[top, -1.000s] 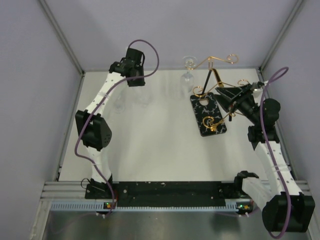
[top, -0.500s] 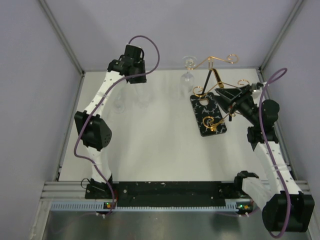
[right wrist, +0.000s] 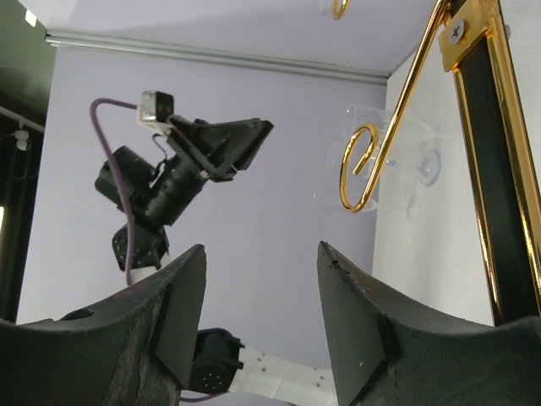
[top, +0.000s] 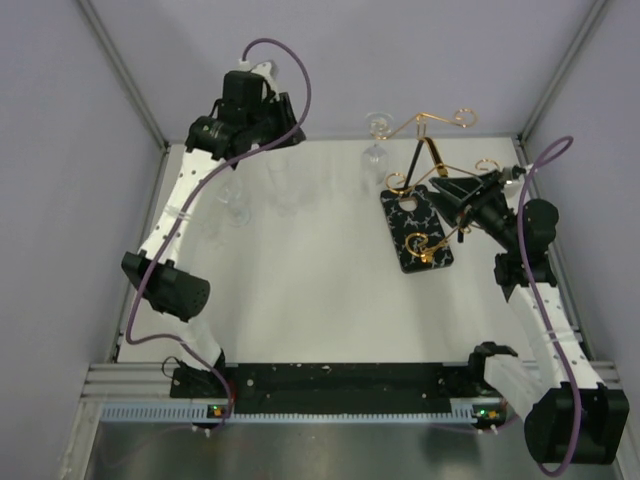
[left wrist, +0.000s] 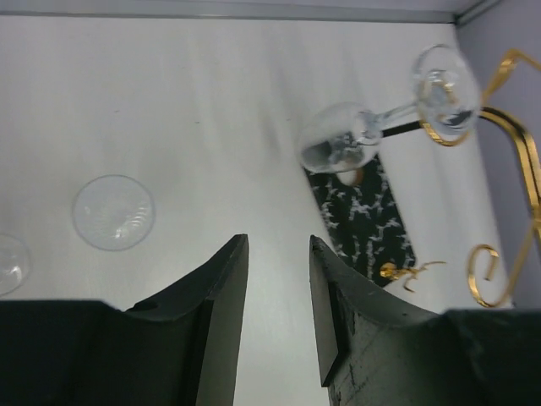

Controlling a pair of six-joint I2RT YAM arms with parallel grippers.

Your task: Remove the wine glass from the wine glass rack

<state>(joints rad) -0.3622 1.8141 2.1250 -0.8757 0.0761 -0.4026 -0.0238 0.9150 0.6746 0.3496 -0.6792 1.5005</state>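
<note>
Right, starting on the left, we have the left gripper (left wrist: 277, 249) held high over the far corner of the table (top: 300, 300), jaws parted a little with nothing between them. Below it a clear glass (left wrist: 112, 212) stands on the white surface, well apart from the stand.

Across the middle, the wine glass (left wrist: 338, 145) hangs tilted with its bowl downward. Its foot is caught in a curled gold arm at the far left end of the wine glass rack (top: 418, 232).

On the right, the right gripper (right wrist: 262, 249) sits just beside the rack's upright with its jaws wide and empty. We cannot tell whether it touches the wire.

We read this as the approach to the hanging glass. Next, the left gripper needs to line up on the stem, close gently, and slide the foot out along the curl without dragging the rack.
</note>
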